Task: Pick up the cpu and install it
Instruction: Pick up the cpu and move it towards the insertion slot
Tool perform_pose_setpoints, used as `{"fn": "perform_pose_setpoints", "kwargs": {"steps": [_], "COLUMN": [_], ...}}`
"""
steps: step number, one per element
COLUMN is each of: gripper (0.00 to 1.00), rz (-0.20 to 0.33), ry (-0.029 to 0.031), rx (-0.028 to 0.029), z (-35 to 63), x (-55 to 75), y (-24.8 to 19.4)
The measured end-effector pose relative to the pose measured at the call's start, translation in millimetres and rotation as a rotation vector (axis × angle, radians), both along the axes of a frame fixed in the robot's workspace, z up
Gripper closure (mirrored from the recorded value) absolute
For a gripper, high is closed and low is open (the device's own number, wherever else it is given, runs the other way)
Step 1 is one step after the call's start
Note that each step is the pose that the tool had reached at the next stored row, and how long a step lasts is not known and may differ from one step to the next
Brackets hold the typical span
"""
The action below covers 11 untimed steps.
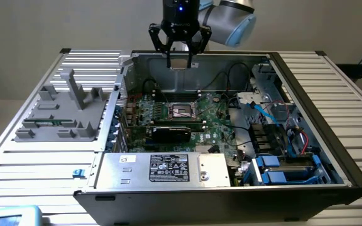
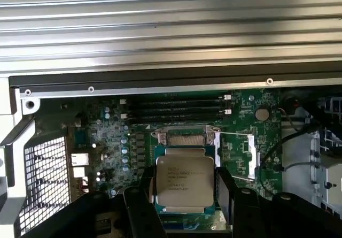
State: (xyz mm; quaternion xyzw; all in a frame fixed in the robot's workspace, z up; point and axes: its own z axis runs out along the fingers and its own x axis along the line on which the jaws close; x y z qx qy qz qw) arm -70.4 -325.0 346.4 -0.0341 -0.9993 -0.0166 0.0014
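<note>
The cpu [image 2: 184, 180], a flat square chip with a silvery top and a thin green rim, sits between my gripper's two black fingers [image 2: 143, 198]. My gripper [image 1: 179, 65] hangs above the open computer case, over its rear wall, shut on the cpu [image 1: 179, 65], which shows as a small pale piece at the fingertips. In the wrist view my gripper [image 2: 185, 190] is over the motherboard, and the silvery socket frame [image 2: 187, 137] shows just beyond the chip's edge. In the exterior view the socket [image 1: 182, 110] lies on the green board well below the gripper.
A grey tray [image 1: 61, 113] with upright posts stands on the slatted table at the exterior view's left, holding a green memory stick [image 1: 45, 123]. Inside the case are a black card [image 1: 171, 132], a silver power supply [image 1: 162, 167], blue drive bays [image 1: 282, 169] and loose cables [image 1: 259, 110].
</note>
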Motion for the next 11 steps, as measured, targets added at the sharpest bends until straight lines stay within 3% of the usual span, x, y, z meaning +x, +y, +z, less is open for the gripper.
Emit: {"fn": "perform_pose_setpoints", "kwargs": {"steps": [4,11], "gripper": [0.45,0.45], "rz": [0.000,0.000], "ry": [0.0000,0.0001], "rx": [-0.0001,-0.0001], "z": [-2.9,-6.3], "x": [2.6,9.9], "y": [9.3,10.3]}}
